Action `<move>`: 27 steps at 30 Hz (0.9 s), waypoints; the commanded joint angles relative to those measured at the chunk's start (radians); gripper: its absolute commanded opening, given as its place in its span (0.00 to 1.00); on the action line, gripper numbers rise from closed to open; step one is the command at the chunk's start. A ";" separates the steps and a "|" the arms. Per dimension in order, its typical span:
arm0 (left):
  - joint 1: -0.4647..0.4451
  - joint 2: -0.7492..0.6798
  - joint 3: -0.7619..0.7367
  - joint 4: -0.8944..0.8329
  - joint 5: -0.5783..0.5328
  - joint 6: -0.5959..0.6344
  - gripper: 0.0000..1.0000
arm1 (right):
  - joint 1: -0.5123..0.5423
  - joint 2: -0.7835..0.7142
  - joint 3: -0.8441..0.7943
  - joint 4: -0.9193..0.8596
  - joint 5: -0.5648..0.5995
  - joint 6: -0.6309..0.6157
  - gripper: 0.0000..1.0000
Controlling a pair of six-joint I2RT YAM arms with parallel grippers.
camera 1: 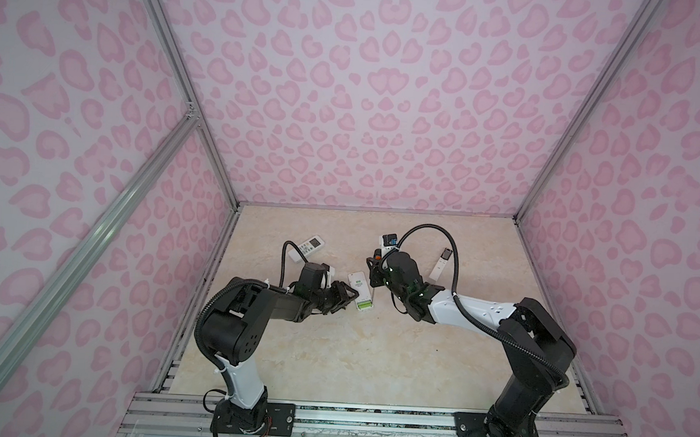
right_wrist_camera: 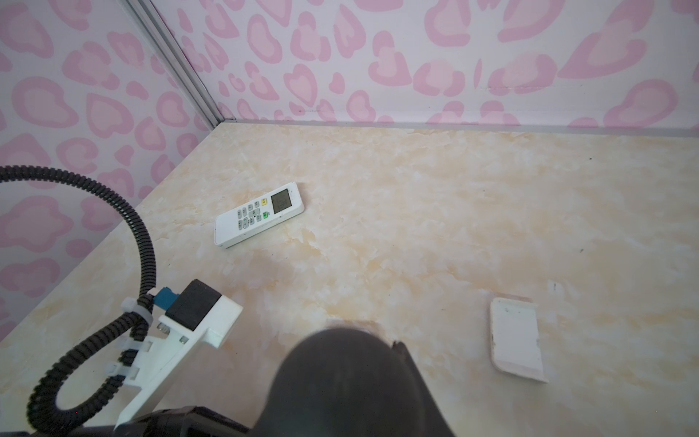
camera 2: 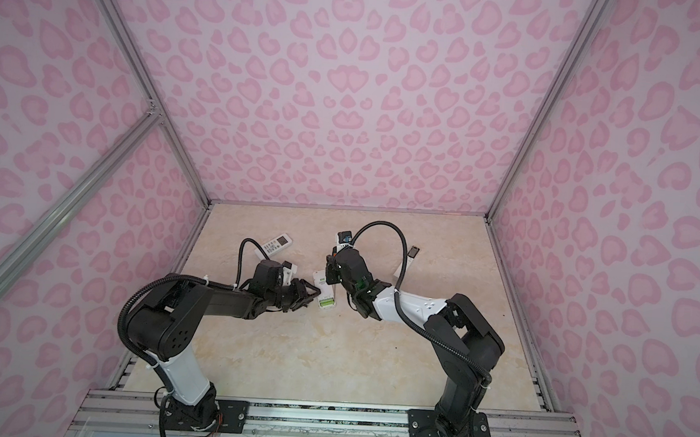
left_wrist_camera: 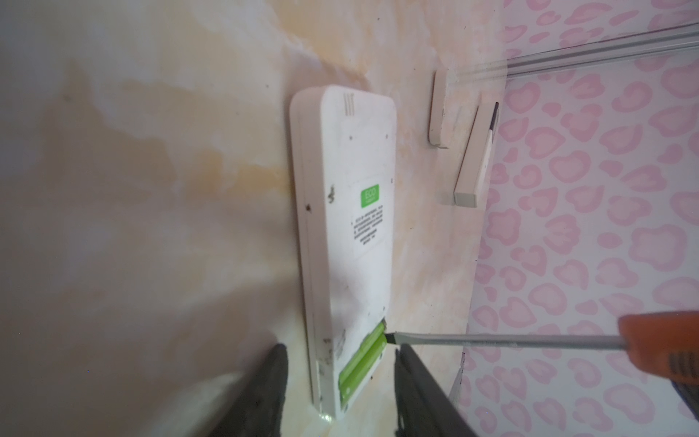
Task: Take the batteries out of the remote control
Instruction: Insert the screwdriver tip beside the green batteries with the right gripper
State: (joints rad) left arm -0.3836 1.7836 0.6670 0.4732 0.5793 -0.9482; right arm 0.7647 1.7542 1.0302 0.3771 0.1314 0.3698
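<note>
Nearest, the left claw stands open astride the near end of the face-down remote control. It has one finger on each side, and a sliver of bench shows beside the casing, so I judge it is not clamping. Unpinned, the remote could skid or pivot left under any prying push.

The batteries, two lime-green cells, lie side by side in the open compartment at that near end. The screwdriver comes in from the right, its tip at the far end of the right-hand cell. The tip could slip off the rounded end and skate across the casing, or its shaft could knock the claw finger just beside it. A cell levered too sharply might spring out and roll away.

Just beyond, the right claw is closed on the orange handle. A loose battery cover lies further off.
</note>
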 commanded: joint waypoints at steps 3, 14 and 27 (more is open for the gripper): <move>-0.017 0.020 -0.025 0.029 -0.030 -0.025 0.47 | 0.027 0.017 0.014 0.014 0.044 -0.042 0.00; -0.055 0.013 -0.076 0.060 -0.075 -0.110 0.33 | 0.061 0.050 0.034 -0.011 0.111 -0.064 0.00; -0.058 -0.052 -0.048 0.003 -0.038 -0.091 0.35 | 0.131 0.086 0.053 -0.007 0.260 -0.183 0.00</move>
State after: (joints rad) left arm -0.4511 1.7496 0.6048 0.5224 0.5198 -1.0668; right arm 0.8890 1.8244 1.0863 0.3981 0.3485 0.2241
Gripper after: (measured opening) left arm 0.357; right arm 0.284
